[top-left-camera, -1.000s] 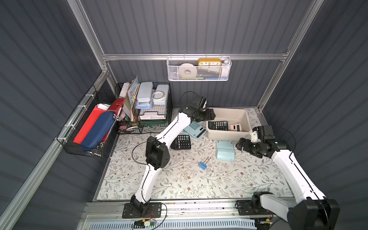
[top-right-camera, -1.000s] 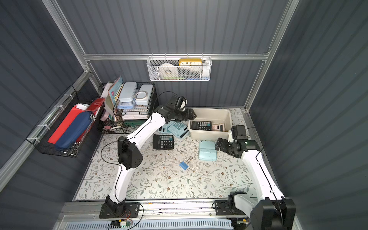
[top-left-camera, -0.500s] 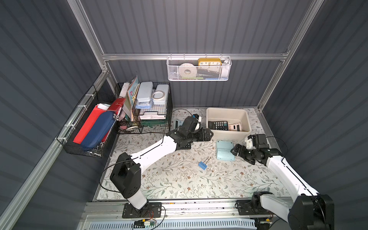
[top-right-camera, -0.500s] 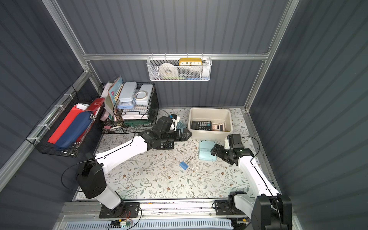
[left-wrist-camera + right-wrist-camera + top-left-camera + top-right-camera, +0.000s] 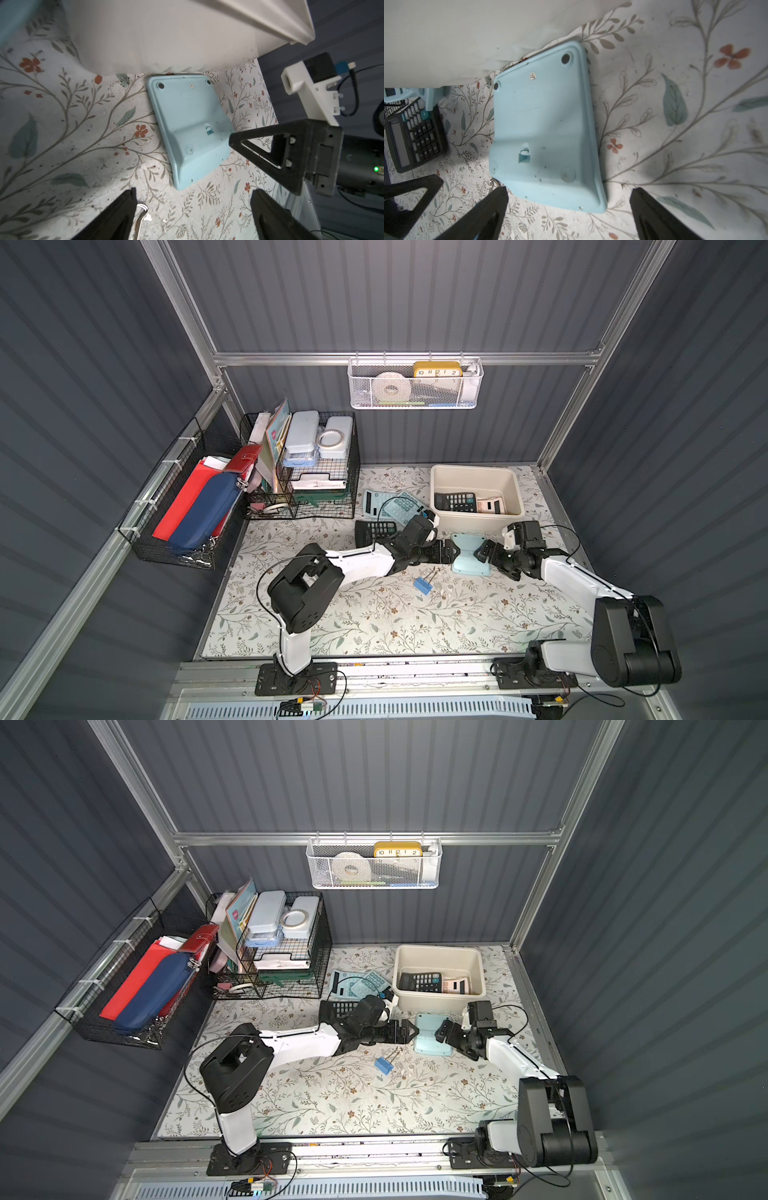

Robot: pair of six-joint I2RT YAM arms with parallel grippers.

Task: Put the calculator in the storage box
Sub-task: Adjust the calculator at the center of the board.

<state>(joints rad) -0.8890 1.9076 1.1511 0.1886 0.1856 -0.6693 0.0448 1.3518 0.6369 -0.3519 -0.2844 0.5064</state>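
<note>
A light-blue calculator lies face down on the floral mat, one short end against the front wall of the cream storage box. My left gripper is low at its left side, open and empty. Facing it from the right is my right gripper, also open, the calculator's near edge between its fingertips. Neither touches it. The box holds a black calculator and a small pinkish one.
A black calculator and two teal ones lie left of the box. A blue binder clip sits just in front of the left gripper. Black wire baskets stand at the back left, and a white mesh basket hangs on the rear wall.
The left arm has swung from above the box's left rim down to the face-down calculator's left side. The right gripper has dropped and moved in to its right side.
</note>
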